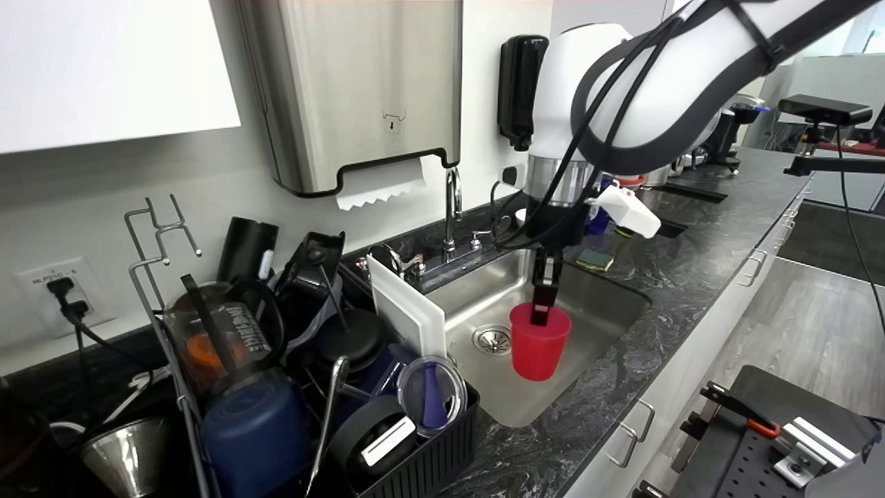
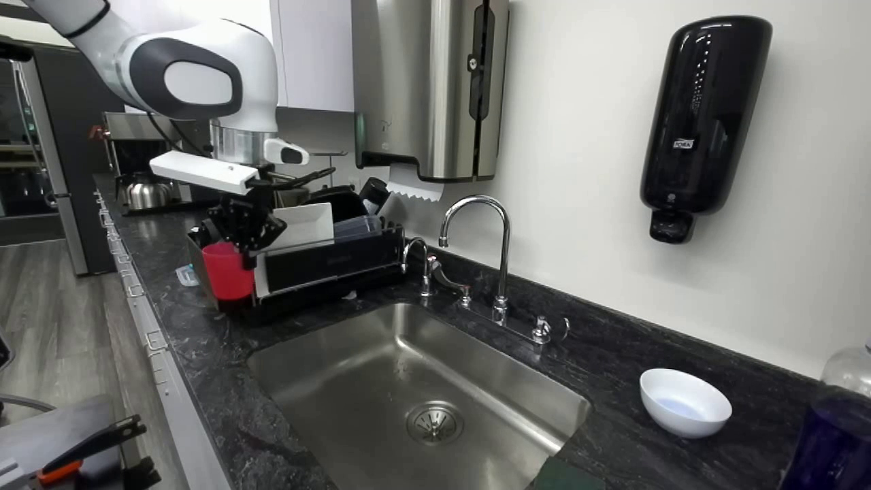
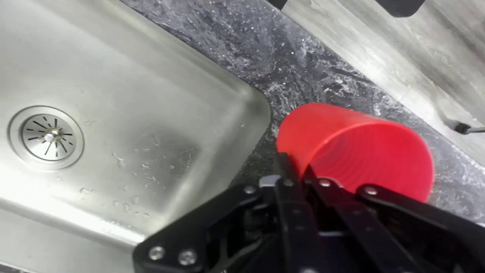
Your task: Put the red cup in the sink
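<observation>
Red cup (image 1: 541,349) is held roughly upright below the gripper (image 3: 297,167), its wall pinched between the 2 nearly closed fingers (image 3: 285,168), 1 inside the mouth. Below the tool, past the cup, the countertop (image 3: 242,41) is seen; the sink (image 3: 125,102) is set lower, to the tool's side, its corner near the cup. Grasp and lift are judged done; carrying across, lowering and release seem to remain.

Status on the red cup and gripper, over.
Gripper closed on the wall of the red cup. Cup aloft, beside the sink in wrist view, not yet in. Nothing seen blocking the way.
</observation>
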Available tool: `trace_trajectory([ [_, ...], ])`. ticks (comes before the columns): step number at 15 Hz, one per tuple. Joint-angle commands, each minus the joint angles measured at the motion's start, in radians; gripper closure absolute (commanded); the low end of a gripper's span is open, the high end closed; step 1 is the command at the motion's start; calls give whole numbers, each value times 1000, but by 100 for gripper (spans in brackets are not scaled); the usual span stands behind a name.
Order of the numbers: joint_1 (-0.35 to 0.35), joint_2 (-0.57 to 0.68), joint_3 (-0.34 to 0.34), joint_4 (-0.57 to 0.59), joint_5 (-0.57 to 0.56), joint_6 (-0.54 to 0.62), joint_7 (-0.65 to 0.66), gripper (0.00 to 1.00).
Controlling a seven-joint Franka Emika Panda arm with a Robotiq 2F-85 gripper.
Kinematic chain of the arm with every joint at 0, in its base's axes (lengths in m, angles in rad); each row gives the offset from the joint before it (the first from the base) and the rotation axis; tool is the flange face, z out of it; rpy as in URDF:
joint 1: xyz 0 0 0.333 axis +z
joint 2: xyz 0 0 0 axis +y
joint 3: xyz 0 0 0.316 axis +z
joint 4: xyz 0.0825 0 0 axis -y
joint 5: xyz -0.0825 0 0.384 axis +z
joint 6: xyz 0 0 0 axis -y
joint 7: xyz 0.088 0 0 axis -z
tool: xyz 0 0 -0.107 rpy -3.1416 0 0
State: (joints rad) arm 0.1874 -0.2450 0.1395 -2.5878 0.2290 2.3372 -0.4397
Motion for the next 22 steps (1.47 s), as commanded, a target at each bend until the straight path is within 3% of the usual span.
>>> trace_trajectory([
  [1,-21,-11,-63,-2,-14,19,21,99],
  [8,-44,144,-140,106,18,97,-18,99],
  [17,-109,500,-77,361,28,162,-49,99],
  [22,-179,617,-48,431,10,173,-49,99],
])
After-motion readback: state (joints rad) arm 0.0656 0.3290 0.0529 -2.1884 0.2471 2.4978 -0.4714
